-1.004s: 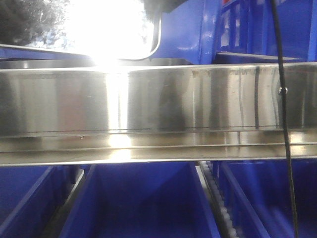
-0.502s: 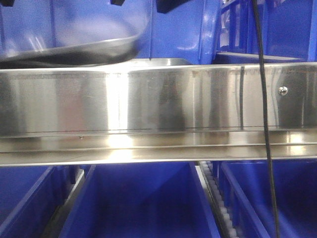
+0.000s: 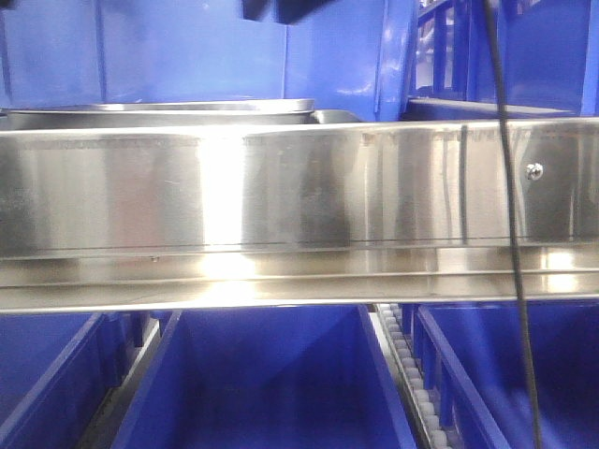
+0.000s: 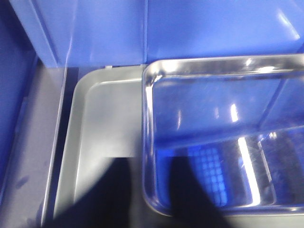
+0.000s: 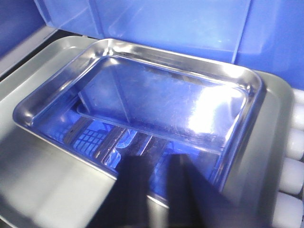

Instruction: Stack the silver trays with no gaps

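Steel, mirror-bright and close: blurred dark fingers of the right gripper point(image 5: 156, 164) over the near rim of the small silver tray point(image 5: 156, 109), the left gripper point(image 4: 152, 173) at its corner. Slightly apart, whether clamping the rim or free, impossible to tell. Just beyond, lying level now inside the larger silver tray point(image 5: 42, 190), no longer raised and tilted as half a second ago. Set down, seemingly nested, yet off-centre. Farthest, a blue bin wall point(image 5: 166, 23).

The shelf rail point(image 3: 299, 187) hides the silver trays point(image 3: 159, 114) below their rims.
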Available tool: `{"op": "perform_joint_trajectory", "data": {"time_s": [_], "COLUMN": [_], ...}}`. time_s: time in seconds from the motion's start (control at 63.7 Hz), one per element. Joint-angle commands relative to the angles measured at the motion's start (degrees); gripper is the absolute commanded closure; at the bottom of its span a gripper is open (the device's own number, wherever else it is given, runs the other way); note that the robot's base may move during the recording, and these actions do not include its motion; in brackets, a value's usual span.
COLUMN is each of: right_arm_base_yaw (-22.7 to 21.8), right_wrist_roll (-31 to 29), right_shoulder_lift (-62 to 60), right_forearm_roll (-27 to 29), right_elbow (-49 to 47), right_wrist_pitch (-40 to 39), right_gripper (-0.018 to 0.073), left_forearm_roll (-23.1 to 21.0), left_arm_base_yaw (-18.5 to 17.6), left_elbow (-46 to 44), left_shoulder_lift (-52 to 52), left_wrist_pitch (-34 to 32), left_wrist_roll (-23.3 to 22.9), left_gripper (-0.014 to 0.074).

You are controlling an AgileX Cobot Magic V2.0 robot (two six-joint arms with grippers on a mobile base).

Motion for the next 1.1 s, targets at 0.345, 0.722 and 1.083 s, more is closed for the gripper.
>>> {"op": "perform_joint_trajectory", "data": {"time_s": [0.345, 0.722, 1.083], "right_arm_base_yaw": [0.2, 0.2, 0.2], "right_wrist_roll": [-0.4, -0.4, -0.4], "right_shoulder_lift": [-7.9, -9.1, -9.1], "right_forearm_roll": [-12.7, -13.4, -13.4], "right_elbow": [-0.5, -0.5, -0.5], "right_wrist_pitch": [-13.8, -14.2, -14.2], "right_gripper": [0.0638, 0.0638, 0.0638], "left_forearm_roll": [3.2, 11.5, 11.5], "left_arm_base_yaw": [-0.1, -0.1, -0.1], "left_elbow": [3.6, 29.5, 32.9], "left_shoulder_lift": [-16.0, -32.2, -35.0], "left_wrist_pitch": [-22.9, -46.4, -45.9], "left_wrist_roll": [0.1, 0.3, 0.3], "left_gripper": [0.0602, 0.0602, 0.0602]}}
